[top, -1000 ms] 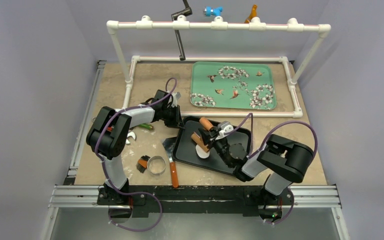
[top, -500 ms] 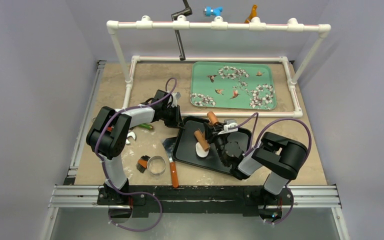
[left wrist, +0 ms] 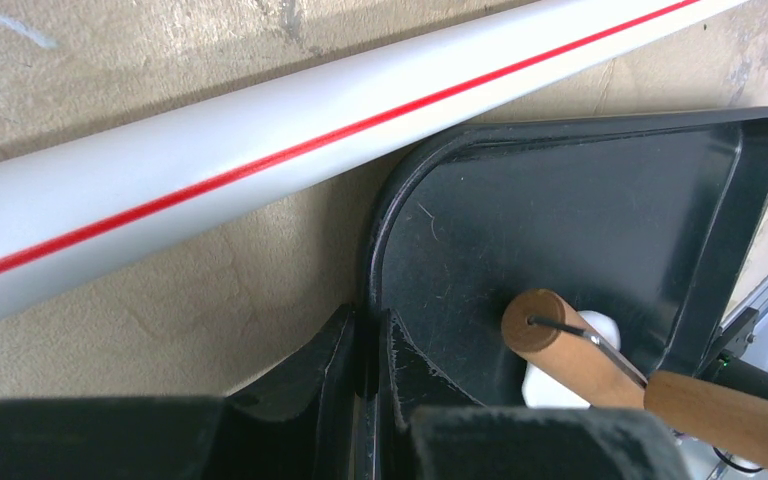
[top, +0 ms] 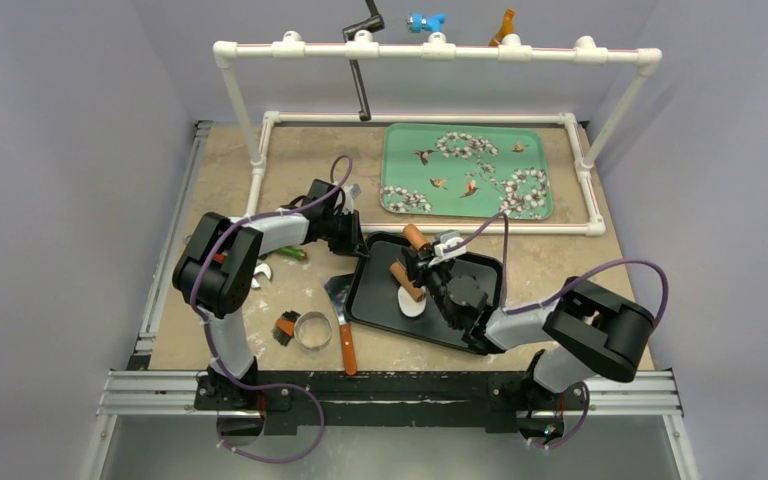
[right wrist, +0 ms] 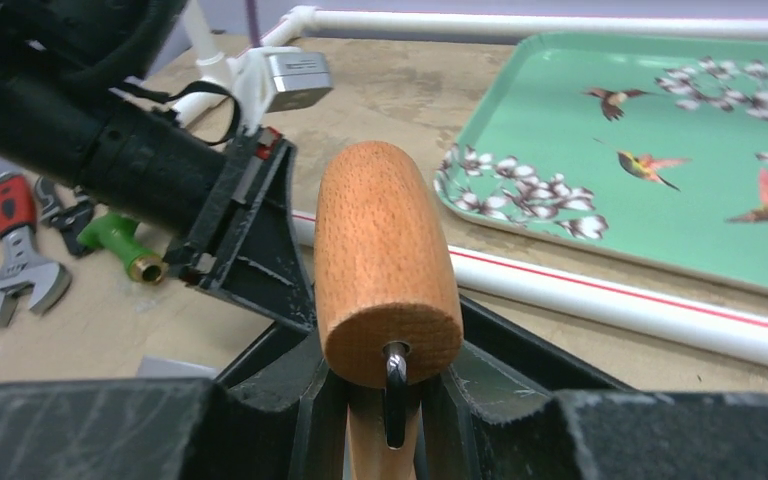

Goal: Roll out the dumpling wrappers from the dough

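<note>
A white lump of dough (top: 411, 302) lies flattened on the black tray (top: 468, 272). A wooden roller (top: 406, 281) rests on its far edge; the dough also shows under the roller in the left wrist view (left wrist: 600, 326). My right gripper (top: 428, 268) is shut on the roller's handle, and the roller barrel (right wrist: 385, 260) fills the right wrist view. My left gripper (top: 357, 243) is shut on the tray's left rim (left wrist: 372, 300). No finished round wrapper shows.
A metal ring cutter (top: 312, 330) and a scraper with an orange handle (top: 345, 338) lie left of the tray. A teal flowered tray (top: 466, 170) sits behind a white pipe frame (top: 430, 228). Wrenches (right wrist: 22, 262) and a green tool lie at the left.
My right gripper has moved the roller back and forth over the dough; the right elbow has swung out to the right. The left arm has not moved.
</note>
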`<act>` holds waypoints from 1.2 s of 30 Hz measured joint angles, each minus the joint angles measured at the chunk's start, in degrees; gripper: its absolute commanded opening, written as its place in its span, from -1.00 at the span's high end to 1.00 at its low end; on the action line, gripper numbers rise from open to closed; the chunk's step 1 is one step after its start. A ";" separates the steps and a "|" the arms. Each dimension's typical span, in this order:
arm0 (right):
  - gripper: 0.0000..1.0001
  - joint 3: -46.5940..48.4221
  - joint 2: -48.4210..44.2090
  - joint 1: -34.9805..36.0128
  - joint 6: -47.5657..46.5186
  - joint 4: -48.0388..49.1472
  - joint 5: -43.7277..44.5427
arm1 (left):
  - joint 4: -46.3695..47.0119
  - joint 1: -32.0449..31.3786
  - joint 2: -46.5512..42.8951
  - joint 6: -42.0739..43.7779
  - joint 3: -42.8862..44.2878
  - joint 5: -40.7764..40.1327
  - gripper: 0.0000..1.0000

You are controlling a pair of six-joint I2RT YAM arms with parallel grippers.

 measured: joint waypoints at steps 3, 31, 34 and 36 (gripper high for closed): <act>1.00 1.97 -2.67 0.00 -2.71 -5.03 -3.93 | 0.02 0.02 0.02 0.00 0.00 0.13 1.00; 1.00 7.76 10.12 -3.65 -3.61 3.32 -8.70 | 0.04 0.09 0.09 0.00 0.00 0.28 1.00; 1.00 7.98 10.12 -3.82 -3.78 3.02 -7.41 | 0.04 0.09 0.09 0.00 0.00 0.33 1.00; 1.00 7.63 9.79 -3.89 -3.54 2.95 -5.46 | 0.04 0.09 0.09 0.00 0.00 0.35 1.00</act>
